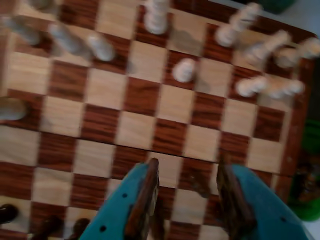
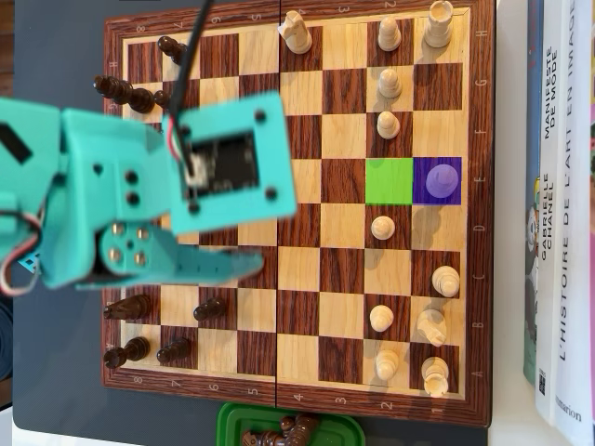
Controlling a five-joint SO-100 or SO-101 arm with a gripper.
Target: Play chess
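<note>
gripper [image 1: 187, 195] hangs part open and empty over mid-board; the purple-marked white piece [image 2: 441, 178] sits untouched, green square [image 2: 389, 180] unfilled.

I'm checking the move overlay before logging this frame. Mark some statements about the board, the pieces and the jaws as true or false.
1. A white pawn stands on the purple square. True.
2. The green square holds a pawn. False: it is bare.
3. The gripper grips a piece. False: its jaws are open with nothing between them.
4. Books lie beside the chessboard in the overhead view. True.
</note>
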